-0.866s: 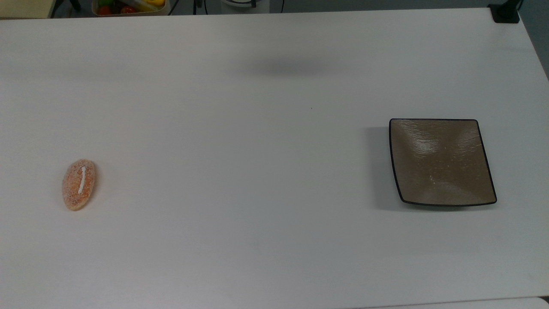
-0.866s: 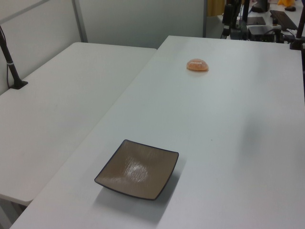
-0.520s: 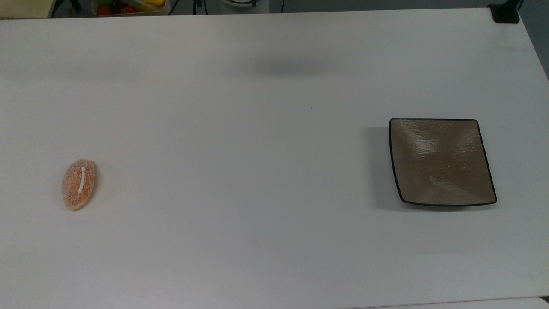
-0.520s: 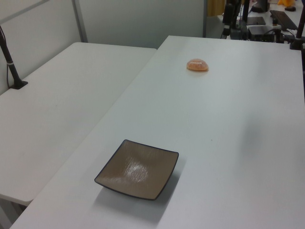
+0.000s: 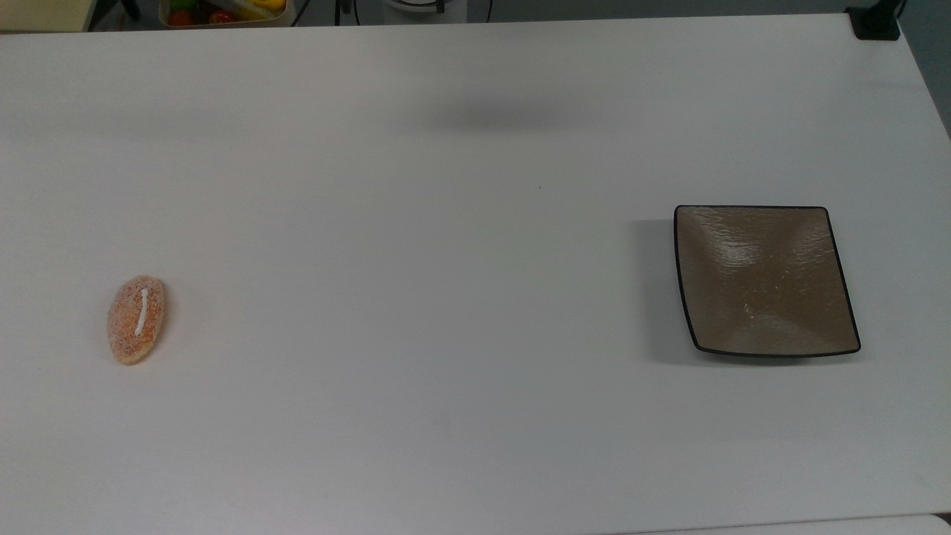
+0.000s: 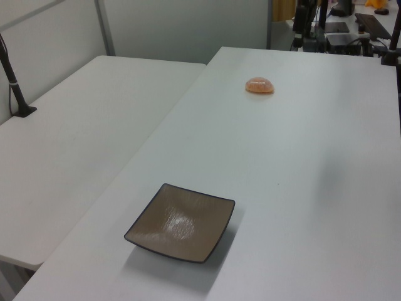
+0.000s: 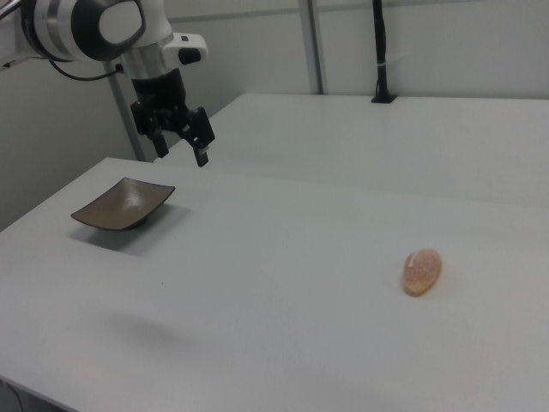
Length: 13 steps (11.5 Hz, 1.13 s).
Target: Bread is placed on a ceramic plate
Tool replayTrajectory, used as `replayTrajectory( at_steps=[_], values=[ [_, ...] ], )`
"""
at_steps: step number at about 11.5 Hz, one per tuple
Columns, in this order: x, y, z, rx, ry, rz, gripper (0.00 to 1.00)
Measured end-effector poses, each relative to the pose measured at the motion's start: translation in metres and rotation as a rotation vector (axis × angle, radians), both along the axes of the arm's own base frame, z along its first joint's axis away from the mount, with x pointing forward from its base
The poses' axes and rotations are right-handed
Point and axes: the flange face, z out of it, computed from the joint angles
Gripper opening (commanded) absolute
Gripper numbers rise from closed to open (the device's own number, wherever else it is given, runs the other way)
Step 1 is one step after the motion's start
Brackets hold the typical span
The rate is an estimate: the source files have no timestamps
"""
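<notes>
Gripper [image 7: 181, 140] is hanging in the air with fingers spread and nothing between them; in the right view we're seeing it up above the table [image 7: 283, 283], higher than the ceramic plate [image 7: 123, 203] and toward the right view's right of it, touching nothing.

The ceramic plate [image 5: 763, 281] is our landmark: it's sitting flat on the white table [image 5: 446, 297], nothing on it, glossy brown-grey with a thin black rim.

The bread [image 5: 137, 319] is lying on the table well apart from the plate, far to the top view's left of it, white stripe facing up. In the left view we're seeing the bread [image 6: 259, 85] far behind the plate [image 6: 180, 222]. In the right view the bread [image 7: 421, 271] is lying far to the right view's right of the plate.
</notes>
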Motion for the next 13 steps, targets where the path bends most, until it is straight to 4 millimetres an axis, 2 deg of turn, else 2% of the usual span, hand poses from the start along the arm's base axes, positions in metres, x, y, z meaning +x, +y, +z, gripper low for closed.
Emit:
replayTrajectory(
  at_steps=[2, 4, 7, 9, 11, 13],
  values=[
    [0.000, -0.002, -0.002, 0.000, 0.004, -0.004, 1.00],
    [0.004, -0.017, -0.002, 0.001, -0.007, -0.031, 1.00],
    [0.026, -0.060, 0.009, 0.003, -0.138, -0.111, 1.00],
    [0.043, -0.094, 0.007, -0.004, -0.225, -0.171, 1.00],
    [0.064, -0.132, -0.012, -0.022, -0.291, -0.234, 1.00],
    [0.093, -0.166, -0.051, -0.045, -0.351, -0.282, 1.00]
  ],
)
